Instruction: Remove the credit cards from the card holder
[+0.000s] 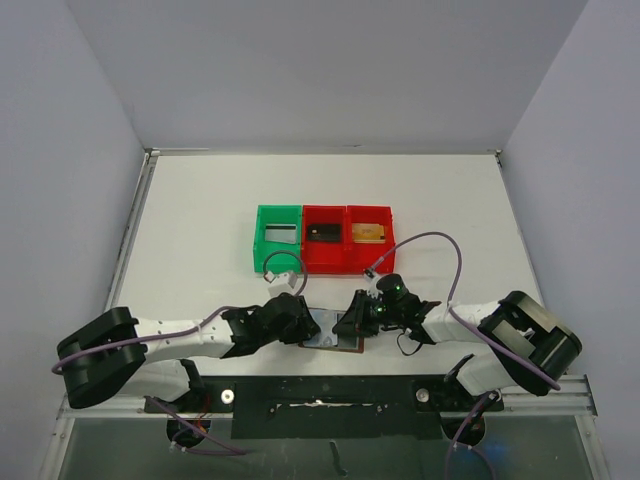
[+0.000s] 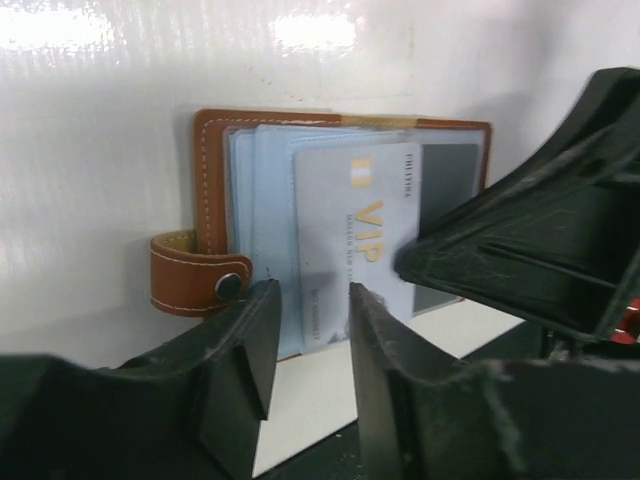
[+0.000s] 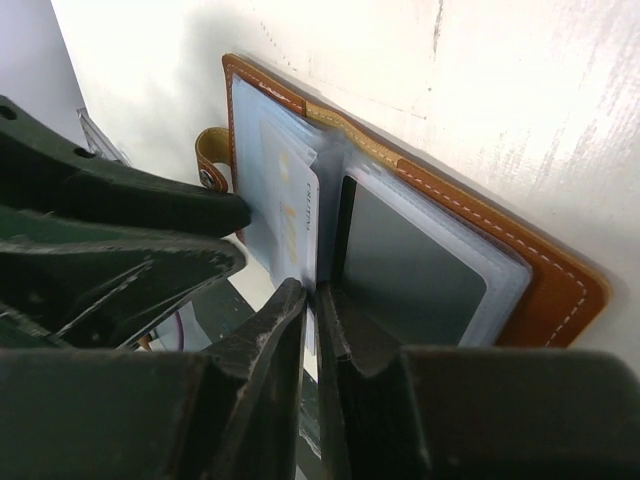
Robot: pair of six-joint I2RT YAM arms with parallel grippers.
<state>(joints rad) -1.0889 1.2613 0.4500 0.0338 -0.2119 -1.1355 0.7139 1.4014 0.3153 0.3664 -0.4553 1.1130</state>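
**Both hands at the open holder, near edge of the table.** The holder (image 2: 210, 170) lies opened flat on the table (image 2: 100, 150), between the two hands, its snap strap (image 2: 190, 275) hanging loose on the left. A grey-white VIP card (image 2: 350, 240) stands partly out of the pale blue sleeves (image 2: 265, 200).

The right hand (image 3: 312, 295) is pinched almost closed on a thin edge, apparently this card's, a narrow grip suited to so thin a sheet. The left hand (image 2: 312, 300) stands with its fingers (image 2: 250, 340) apart, gripping nothing, and the card's lower edge shows in the gap. It is probably placed low at the holder's near side to steady it while the card is drawn. A darker card remains sleeved on the right panel. The bins (image 1: 320, 240) sit well behind.
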